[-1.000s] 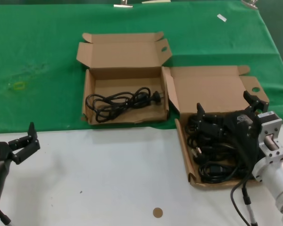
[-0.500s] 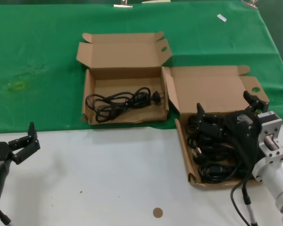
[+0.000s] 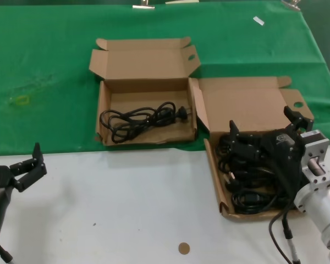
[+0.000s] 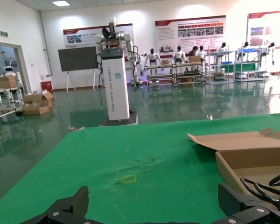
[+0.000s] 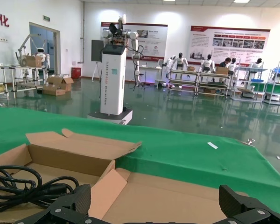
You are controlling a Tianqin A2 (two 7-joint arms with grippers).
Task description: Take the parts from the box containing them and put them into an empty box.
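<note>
A: Right gripper [image 3: 264, 129] sits low over the near box [image 3: 252, 98], fingers spread wide apart, both above the black cable pile [image 3: 250, 176]. We see nothing clamped between them.

B: Step, as we judge it?

A: Pick phase, pre-grasp. 1 cable [image 3: 140, 117] already lies in the far box [image 3: 143, 63]; the pile in the near box is what remains. The 2 boxes stand side by side at the edge of the green cloth [image 3: 44, 71], walls close or touching, we cannot tell which.

B: Next move?

A: We judge a descent into the pile, closing on 1 bundle only; the cords look tangled, so extra ones may lift with it.

B: Left arm?

A: Left gripper [image 3: 27, 165] is parked over the white table [image 3: 126, 209], fingers apart, holding nothing.

B: Writing?

A: None on the boxes. The wall posters in the wrist views are too small to read.
</note>
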